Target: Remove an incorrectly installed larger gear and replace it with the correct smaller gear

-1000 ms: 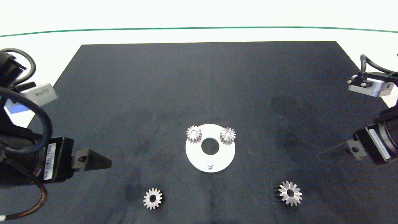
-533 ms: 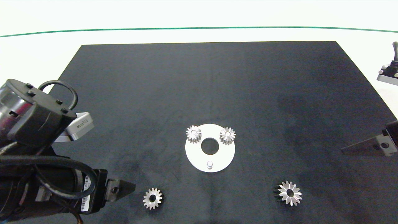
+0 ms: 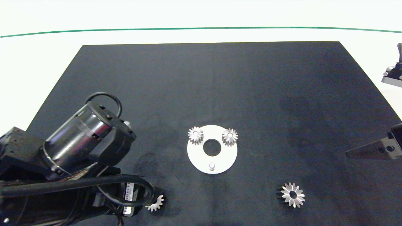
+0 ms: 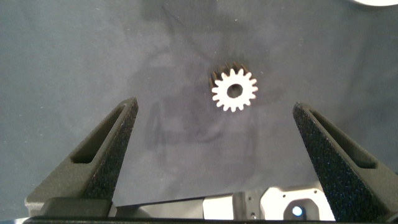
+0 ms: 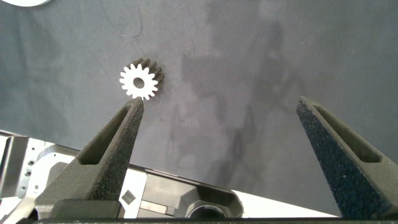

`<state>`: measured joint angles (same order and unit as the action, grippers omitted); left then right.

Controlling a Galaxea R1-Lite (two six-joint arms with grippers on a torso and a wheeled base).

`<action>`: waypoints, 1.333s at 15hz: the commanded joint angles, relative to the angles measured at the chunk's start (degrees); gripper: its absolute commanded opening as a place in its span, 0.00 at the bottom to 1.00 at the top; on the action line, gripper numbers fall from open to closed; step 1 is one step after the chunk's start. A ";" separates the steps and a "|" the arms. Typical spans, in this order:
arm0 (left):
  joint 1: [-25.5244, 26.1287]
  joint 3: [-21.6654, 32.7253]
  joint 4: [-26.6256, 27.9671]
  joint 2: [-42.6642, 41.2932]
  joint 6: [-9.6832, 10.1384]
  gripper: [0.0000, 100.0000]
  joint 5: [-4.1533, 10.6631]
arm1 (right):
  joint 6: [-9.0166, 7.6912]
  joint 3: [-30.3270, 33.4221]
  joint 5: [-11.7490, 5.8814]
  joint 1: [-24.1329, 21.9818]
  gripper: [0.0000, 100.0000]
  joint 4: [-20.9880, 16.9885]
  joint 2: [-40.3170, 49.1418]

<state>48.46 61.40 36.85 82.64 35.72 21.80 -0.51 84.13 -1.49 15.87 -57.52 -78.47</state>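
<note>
The smaller gear (image 4: 234, 90), silver with short blunt teeth, lies flat on the black mat at the front left. My left gripper (image 4: 214, 107) hangs open above it, with the gear between and just beyond the fingertips. In the head view the left arm (image 3: 78, 169) covers half of this gear (image 3: 156, 203). The larger gear (image 3: 292, 195), star-toothed, lies on the mat at the front right, also seen as the larger gear (image 5: 141, 79). My right gripper (image 5: 219, 101) is open and empty near the right edge, its finger (image 3: 367, 150) pointing inward.
A white round plate (image 3: 201, 158) sits mid-mat with a centre hole, a bare peg (image 3: 212, 165) at its near side and two small gears (image 3: 195, 135) (image 3: 230, 137) on its far side. The black mat (image 3: 220, 88) lies on a white table.
My left arm has swung forward and to the right, coming over the smaller gear and hiding part of it. The right arm drew back toward the right edge. The gears have not moved.
</note>
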 commanded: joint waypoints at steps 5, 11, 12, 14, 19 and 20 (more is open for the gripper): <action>0.23 -0.41 -0.55 6.39 0.84 1.00 0.09 | -0.72 -0.10 -0.01 -0.05 1.00 -0.23 -0.37; 0.06 -1.55 -0.99 8.06 1.46 1.00 0.00 | -1.25 -0.63 -0.01 0.04 1.00 -0.23 -0.28; -0.03 -2.34 -1.70 8.06 1.46 1.00 0.00 | -1.25 -0.98 0.08 0.04 1.00 -0.23 -0.28; -0.12 -4.54 -4.24 8.15 1.37 1.00 0.00 | -1.25 -1.16 -0.01 0.12 1.00 -0.14 -0.19; -0.03 -5.59 -5.56 8.06 1.46 1.00 0.00 | -1.33 -1.16 0.08 0.21 1.00 -0.14 -0.28; -0.03 -5.59 -5.91 8.41 1.46 1.00 -0.09 | -1.33 -1.25 0.08 0.30 1.00 -0.14 -0.28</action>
<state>48.42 55.83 30.76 90.88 36.94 21.58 -1.82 82.93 -1.40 16.09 -57.31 -78.69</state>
